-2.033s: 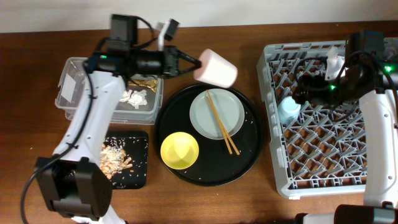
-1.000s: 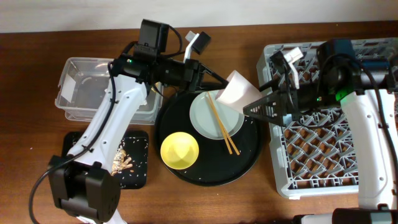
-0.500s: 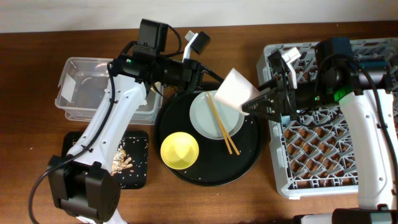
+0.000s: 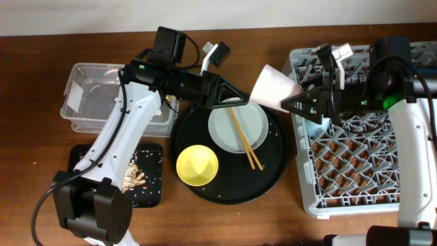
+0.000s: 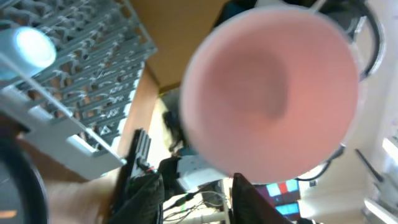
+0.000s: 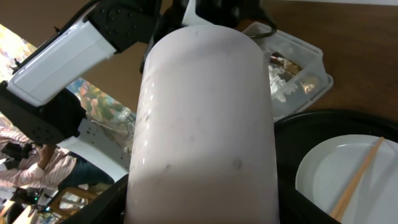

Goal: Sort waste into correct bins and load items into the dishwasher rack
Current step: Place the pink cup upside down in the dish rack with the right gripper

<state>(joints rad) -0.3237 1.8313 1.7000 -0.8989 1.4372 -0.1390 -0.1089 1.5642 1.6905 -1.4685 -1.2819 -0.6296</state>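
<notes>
Holds the pink cup (image 4: pixel 275 87) in the right gripper (image 4: pixel 298 102), fingers pressed to its sides, lifted off the table and tilted, toward the far edge over the gap between the round black tray (image 4: pixel 232 183) and the dishwasher rack (image 4: pixel 355 171). Seen from the right wrist, fills the view with the cup's pale wall between both fingers. Has the left gripper (image 4: pixel 235 98) partly open with nothing in it, over the far rim of the round tray, just short of the cup; from the left wrist, faces the cup's round end, clear of the fingers (image 5: pixel 147 198). Shows the light-blue cup (image 5: pixel 28 48) among the pegs at the rack's left side, the rack itself against the right edge. On the round tray at mid-table: pale plate (image 4: pixel 222 126) with the chopsticks (image 4: pixel 242 130) laid across it, yellow bowl (image 4: pixel 197 165) just beside, nearer the near edge. Toward the left edge: clear tub (image 4: pixel 89 89) on the far side with white tissue (image 6: pixel 278 93) inside, flat black tray (image 4: pixel 153 191) with beige scraps (image 4: pixel 130 176) toward the near edge.
</notes>
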